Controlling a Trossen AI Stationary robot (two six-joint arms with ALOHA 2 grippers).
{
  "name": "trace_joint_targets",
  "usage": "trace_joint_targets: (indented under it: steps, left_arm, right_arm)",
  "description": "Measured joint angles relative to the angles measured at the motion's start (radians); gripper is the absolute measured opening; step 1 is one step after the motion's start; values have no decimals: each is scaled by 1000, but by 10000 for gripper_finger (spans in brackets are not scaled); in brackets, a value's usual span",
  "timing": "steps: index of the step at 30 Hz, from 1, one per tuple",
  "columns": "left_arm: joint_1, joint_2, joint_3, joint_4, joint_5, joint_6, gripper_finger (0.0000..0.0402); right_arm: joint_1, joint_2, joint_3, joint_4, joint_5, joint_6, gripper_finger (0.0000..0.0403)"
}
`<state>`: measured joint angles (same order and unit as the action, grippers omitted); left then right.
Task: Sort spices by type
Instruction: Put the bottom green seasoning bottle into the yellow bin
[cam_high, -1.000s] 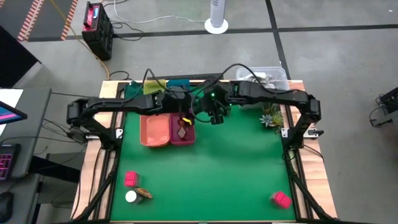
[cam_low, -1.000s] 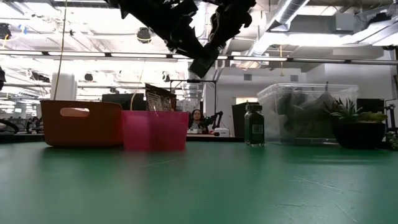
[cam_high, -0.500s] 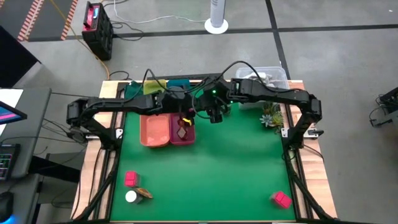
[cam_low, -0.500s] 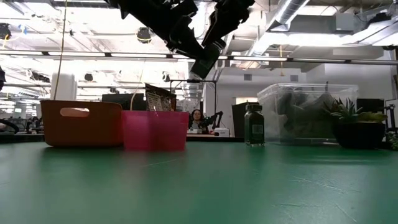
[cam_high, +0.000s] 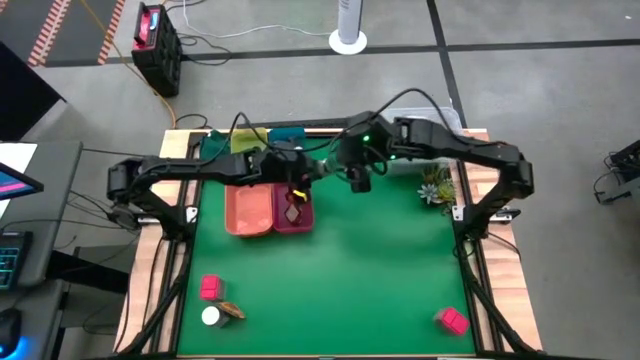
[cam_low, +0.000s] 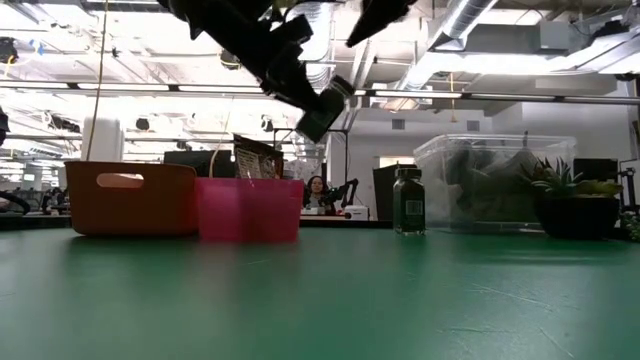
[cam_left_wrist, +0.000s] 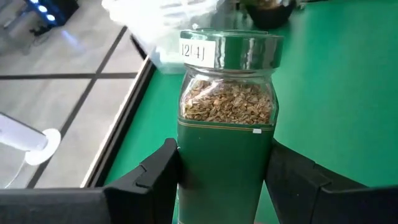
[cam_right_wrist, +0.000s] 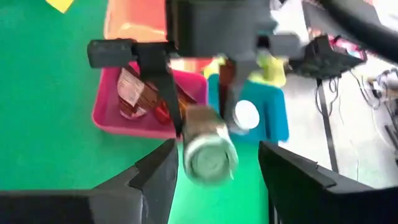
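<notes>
My left gripper (cam_left_wrist: 224, 158) is shut on a dark green jar (cam_left_wrist: 226, 118) of seeds, held in the air above the pink tray (cam_high: 292, 210). That tray holds a reddish-brown leaf-like piece (cam_high: 293, 212). My right gripper (cam_high: 358, 180) hangs open just right of the jar and touches nothing. A second green jar (cam_low: 407, 200) stands on its base near the clear tub. A white-capped jar (cam_right_wrist: 247, 114) sits in the teal tray (cam_right_wrist: 277, 118). Near the front edge lie two pink-red blocks (cam_high: 211, 288) (cam_high: 452, 320), a white-capped jar (cam_high: 211, 316) and a leaf-like piece (cam_high: 232, 311). My left gripper pinches the green jar's lower body (cam_left_wrist: 224, 180) between its two fingers (cam_left_wrist: 155, 174), one on each side. The fingers lie along the jar, and its capped end (cam_left_wrist: 231, 48) sticks out beyond them. The jar is lifted clear and tilted, cap end slanting down (cam_low: 322, 110).
An orange tray (cam_high: 250, 208) sits left of the pink one. A clear plastic tub (cam_low: 495, 180) and a small spiky plant (cam_high: 436, 185) stand at the far right. The middle of the green mat (cam_high: 350, 270) is bare. A person sits in the room behind (cam_low: 318, 192).
My right gripper has drawn back from the jar, moving up and toward the table's right and far edge. The jar has passed to my left gripper, tilted much as before.
</notes>
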<state>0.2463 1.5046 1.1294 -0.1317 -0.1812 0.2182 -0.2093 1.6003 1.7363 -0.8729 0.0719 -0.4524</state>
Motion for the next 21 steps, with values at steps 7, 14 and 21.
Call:
trace_joint_targets:
  steps: [7,14,21]
  left_arm:
    - [54,-79,-138,95,-20,-11,189]
    - [142,-294,-311,192,-21,-58,189]
    - [187,-495,-558,391,-133,-83,190]
  right_arm:
    - [-65,-21,-35,-124,6,112,252]
    - [-80,-104,-237,0,6,161,250]
    - [-65,-262,-466,340,8,195,250]
